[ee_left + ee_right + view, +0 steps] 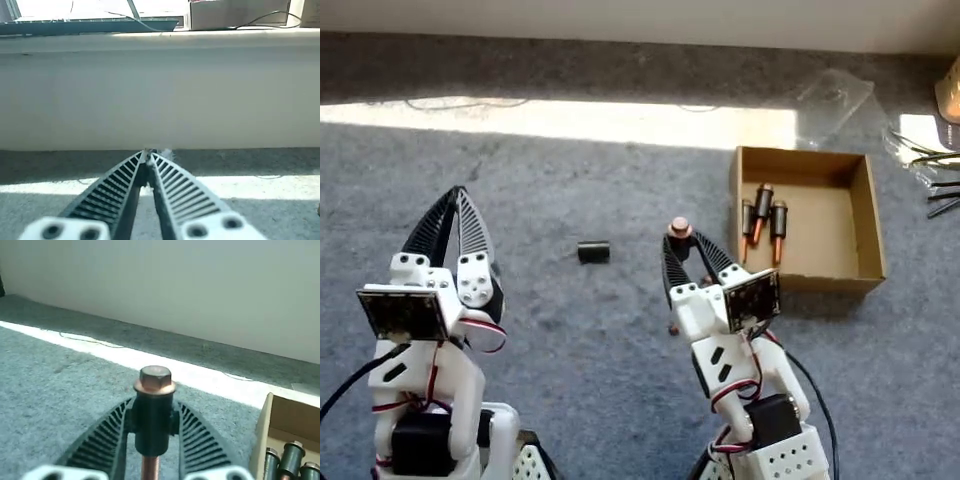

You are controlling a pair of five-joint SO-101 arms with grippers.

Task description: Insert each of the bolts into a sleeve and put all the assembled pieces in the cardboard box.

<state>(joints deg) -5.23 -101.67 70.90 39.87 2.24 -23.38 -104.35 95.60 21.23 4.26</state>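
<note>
**A:** We count three assembled pieces lying in the cardboard box, side by side at the end nearer the right gripper.

**B:** And a fourth is built but not boxed. That gripper is clamped on a black sleeve with a copper bolt standing upright through it, near the box and not over it.

**A:** The left gripper is pressed closed on nothing, well apart from the action.

**B:** Which leaves us the loose sleeve, lying alone on the carpet between the two arms. We reckon it wants a bolt, then boxing, so we call it roughly three parts done.
</note>
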